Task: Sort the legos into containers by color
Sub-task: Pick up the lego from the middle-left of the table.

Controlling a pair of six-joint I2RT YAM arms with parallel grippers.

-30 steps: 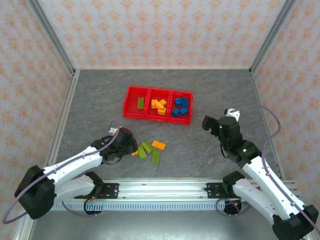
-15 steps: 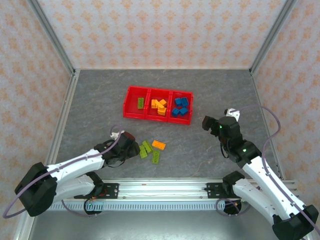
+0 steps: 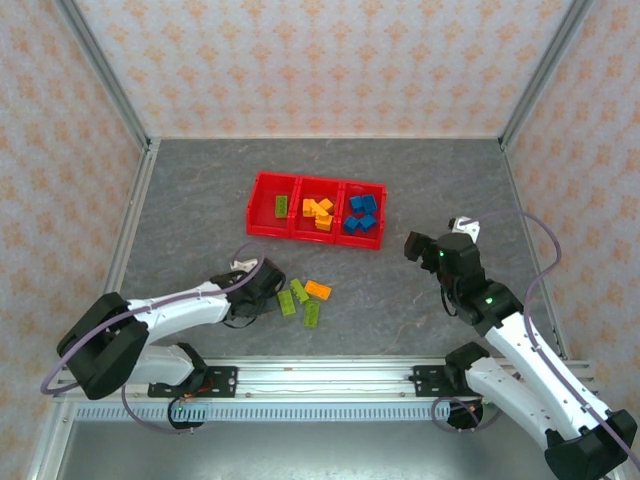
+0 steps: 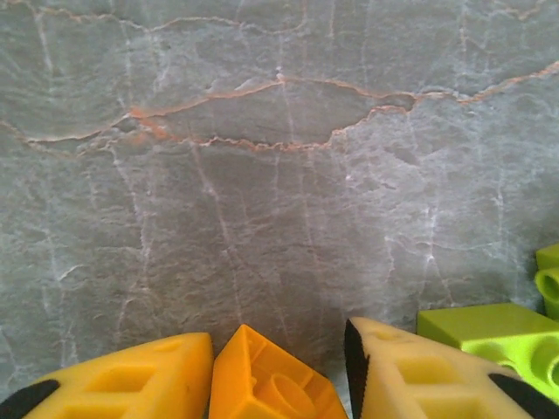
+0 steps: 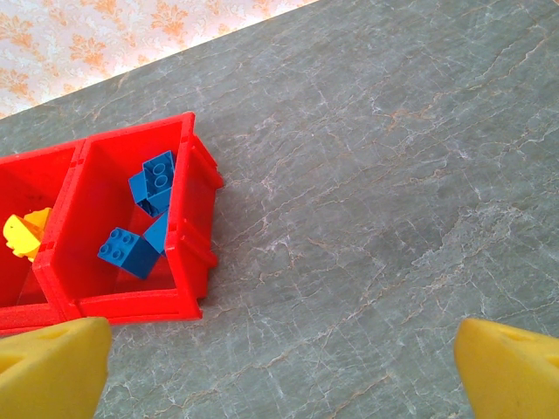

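Grey marbled table (image 3: pixel 200 200) boxed in by patterned walls (image 3: pixel 300 60), metal frame posts (image 3: pixel 105 75) at the corners. Red tray (image 3: pixel 256 205) sits mid-table with three compartments: left one holds one green brick (image 3: pixel 283 206), middle holds orange bricks (image 3: pixel 318 213), right holds blue bricks (image 3: pixel 362 215). The loose legos lie on the near side of the tray, well apart from it: three green pieces (image 3: pixel 293 297) and one orange piece (image 3: pixel 318 290)

Left gripper (image 4: pixel 279 349) is down at table level on the near side of the tray, at the left end of the loose group. Its fingers flank a small orange brick (image 4: pixel 262 388) and seem pinched onto it, though the wrist view cuts off the pads, so contact is not certain. A green neighbour (image 4: pixel 489 336) lies just beside the right finger. Right gripper (image 5: pixel 284 362) hovers off the tray's right end, jaws wide apart, nothing in them

Handling: bricks look light, rigid, smooth plastic, so likely slippery. Best hold is on two flat opposite side walls. This one sits corner-on between the fingers and may twist out

Room: open table between the loose group and the tray, nothing in the way. Tray rim is low but the brick must clear it to reach the middle compartment. The green neighbour could get nudged on lift. Walls are far off
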